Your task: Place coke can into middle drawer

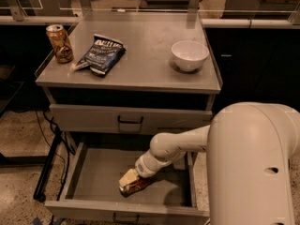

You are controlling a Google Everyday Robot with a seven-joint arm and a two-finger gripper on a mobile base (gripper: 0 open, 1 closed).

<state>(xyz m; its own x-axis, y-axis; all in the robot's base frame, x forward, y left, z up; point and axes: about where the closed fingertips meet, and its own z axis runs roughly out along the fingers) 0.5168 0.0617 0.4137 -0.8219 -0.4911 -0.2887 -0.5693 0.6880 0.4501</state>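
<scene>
1. Drawer. The middle drawer (93,172) is pulled fully out below the cabinet. Its grey floor and low side walls are exposed. Its dark handle (125,218) shows at the bottom edge of the view.

2. Arm. The white arm (180,145) enters from the right and slopes down and to the left into the drawer. Its large shoulder housing fills the lower right corner.

3. Gripper. The gripper (129,181) is inside the drawer, near the centre of the floor, towards the front wall. Its pale fingers (126,177) are closed on the can, pinching it at its left end.

4. Can. The coke can (140,184) lies on its side, low in the drawer, at or just above the floor; contact with the floor cannot be confirmed. It is well apart from both side walls.

5. Upper drawer. The drawer front (84,118) above is closed. Its bar handle (130,122) is centred.

6. Cabinet top (150,36). Three items rest here:
- a brown-gold can (59,43), upright, at the left edge;
- a dark blue chip bag (101,54), lying flat just beside that can;
- a white bowl (190,55), upright, at the right side, well apart from the bag.

7. Floor. Black cables (50,146) run down the left side of the cabinet.
</scene>
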